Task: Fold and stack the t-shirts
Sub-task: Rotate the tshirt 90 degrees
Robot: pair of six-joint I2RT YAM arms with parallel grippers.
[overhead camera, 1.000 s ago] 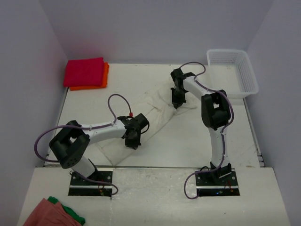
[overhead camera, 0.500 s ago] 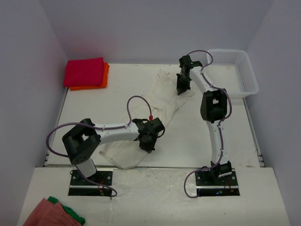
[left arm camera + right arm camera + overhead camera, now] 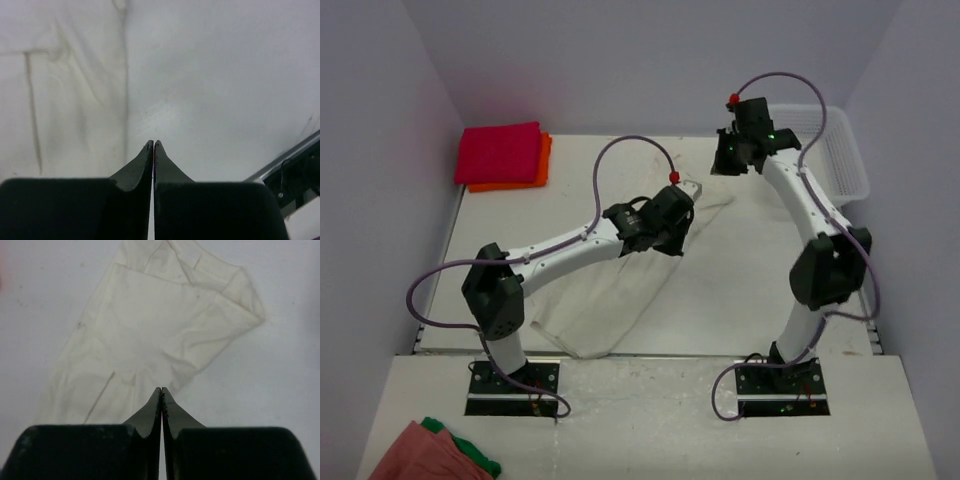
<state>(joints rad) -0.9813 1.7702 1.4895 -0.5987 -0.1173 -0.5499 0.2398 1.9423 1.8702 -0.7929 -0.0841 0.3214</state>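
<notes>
The cream t-shirt (image 3: 620, 290) lies spread on the table (image 3: 750, 290), from the centre toward 7 o'clock. The magenta t-shirt (image 3: 500, 152) lies folded on the orange t-shirt (image 3: 542, 165) at 10 o'clock. The left gripper (image 3: 153, 145) and the right gripper (image 3: 161, 390) have their jaws pressed together and hold nothing.

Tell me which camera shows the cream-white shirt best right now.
Right wrist: the cream-white shirt fills much of the frame, folds and seams clear. Top external shows its spread, but the left arm crosses it. Left wrist catches only one edge.
</notes>
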